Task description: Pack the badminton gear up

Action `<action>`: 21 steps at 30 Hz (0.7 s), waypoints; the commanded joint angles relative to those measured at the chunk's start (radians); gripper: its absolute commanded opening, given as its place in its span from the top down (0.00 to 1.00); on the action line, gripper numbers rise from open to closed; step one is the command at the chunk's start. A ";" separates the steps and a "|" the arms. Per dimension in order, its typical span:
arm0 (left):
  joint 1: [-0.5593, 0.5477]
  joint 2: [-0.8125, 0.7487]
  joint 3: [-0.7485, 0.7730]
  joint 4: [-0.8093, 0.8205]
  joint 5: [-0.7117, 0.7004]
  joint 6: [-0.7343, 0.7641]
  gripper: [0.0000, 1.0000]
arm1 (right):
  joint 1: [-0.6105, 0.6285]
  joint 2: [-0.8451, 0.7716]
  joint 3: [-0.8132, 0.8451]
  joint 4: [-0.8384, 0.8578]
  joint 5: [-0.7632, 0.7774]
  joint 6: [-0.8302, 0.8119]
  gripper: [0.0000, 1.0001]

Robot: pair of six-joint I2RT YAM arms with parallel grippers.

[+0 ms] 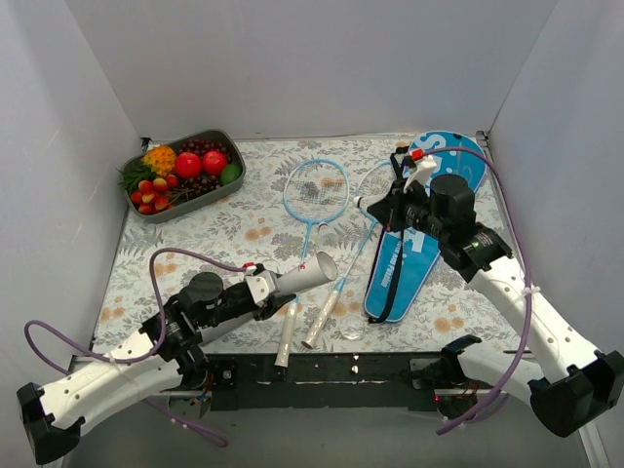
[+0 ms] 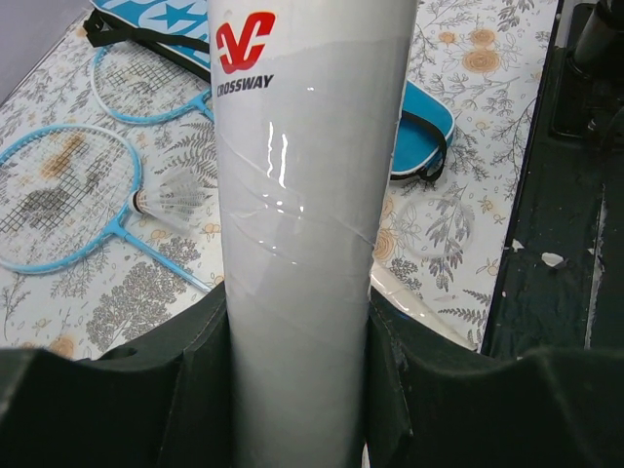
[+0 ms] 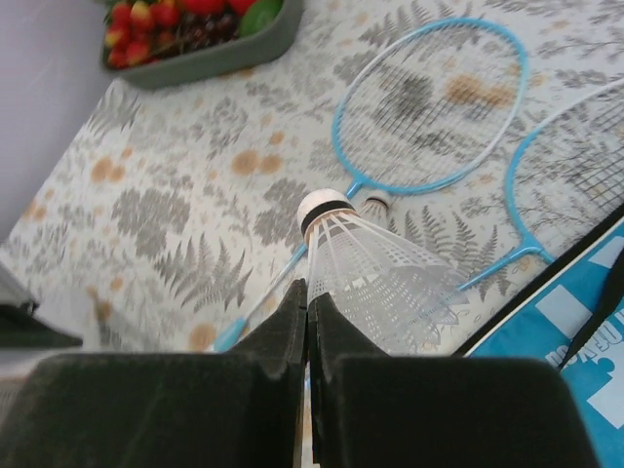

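Observation:
My left gripper is shut on a white shuttlecock tube with a red logo, holding it above the table's front left; the tube's open end points toward the middle. My right gripper is shut on the skirt of a white shuttlecock and holds it in the air over the rackets. Two light-blue rackets lie flat on the table. Another shuttlecock rests by the left racket's throat. To the right lies the blue bag with its black strap.
At the back left stands a grey tray of colourful fruit. A clear round lid lies by the racket handles near the front edge. Grey walls close in the table on three sides.

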 commanded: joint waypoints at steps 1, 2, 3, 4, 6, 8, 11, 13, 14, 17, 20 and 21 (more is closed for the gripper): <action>-0.002 0.013 0.037 0.058 0.032 -0.003 1.00 | 0.001 -0.014 0.116 -0.270 -0.304 -0.231 0.99; -0.004 0.021 0.040 0.056 0.034 -0.004 1.00 | 0.001 -0.011 0.133 -0.342 -0.326 -0.244 0.99; -0.004 0.027 0.044 0.055 0.035 -0.004 1.00 | 0.001 -0.013 0.165 -0.373 -0.376 -0.260 0.99; -0.004 0.033 0.052 0.055 0.041 -0.004 1.00 | 0.001 -0.019 0.174 -0.388 -0.405 -0.277 0.99; -0.002 0.045 0.055 0.055 0.045 -0.006 1.00 | 0.001 -0.049 0.194 -0.404 -0.486 -0.281 0.99; -0.002 0.053 0.060 0.055 0.043 -0.004 1.00 | 0.001 -0.062 0.217 -0.424 -0.543 -0.302 0.99; -0.004 0.062 0.064 0.049 0.043 -0.004 1.00 | 0.004 -0.077 0.260 -0.477 -0.616 -0.322 0.99; -0.004 0.067 0.064 0.048 0.042 -0.001 1.00 | 0.002 -0.083 0.285 -0.519 -0.650 -0.346 0.99; -0.004 0.065 0.066 0.050 0.043 -0.001 1.00 | 0.002 -0.083 0.296 -0.533 -0.656 -0.354 0.99; -0.002 0.065 0.066 0.047 0.043 -0.004 1.00 | 0.004 -0.080 0.313 -0.583 -0.669 -0.396 0.99; -0.004 0.061 0.069 0.045 0.042 -0.004 1.00 | 0.002 -0.076 0.310 -0.600 -0.686 -0.408 0.99; -0.002 0.059 0.069 0.045 0.042 -0.006 1.00 | 0.004 -0.076 0.308 -0.603 -0.694 -0.408 0.99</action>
